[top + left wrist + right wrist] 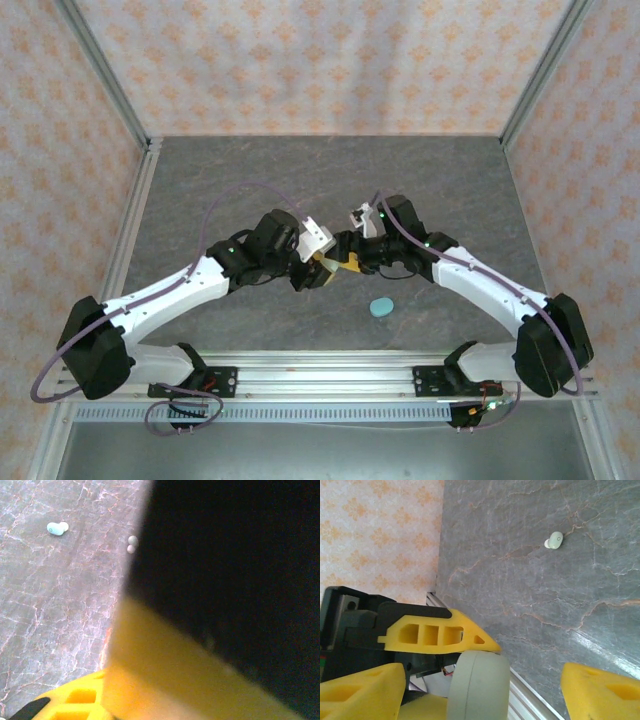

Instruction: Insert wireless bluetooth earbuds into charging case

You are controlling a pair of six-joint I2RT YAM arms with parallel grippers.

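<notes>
My left hand point(322, 268) clamps the pale case point(477, 692), which sits between the parted fingers point(355, 692) of my right hand point(484, 677), an earbud point(554, 539) lying well beyond.

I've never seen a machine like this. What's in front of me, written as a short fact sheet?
setting: grey marbled table, patterned walls
left arm: jaws appear closed on a pale rounded case
right arm: jaws open, one on either side of that case
teal case: lying on the table near the right arm, apart from both sets of jaws
loose on the table: bluish earbud, pale earbud
earbuds in a case: not visible
</notes>
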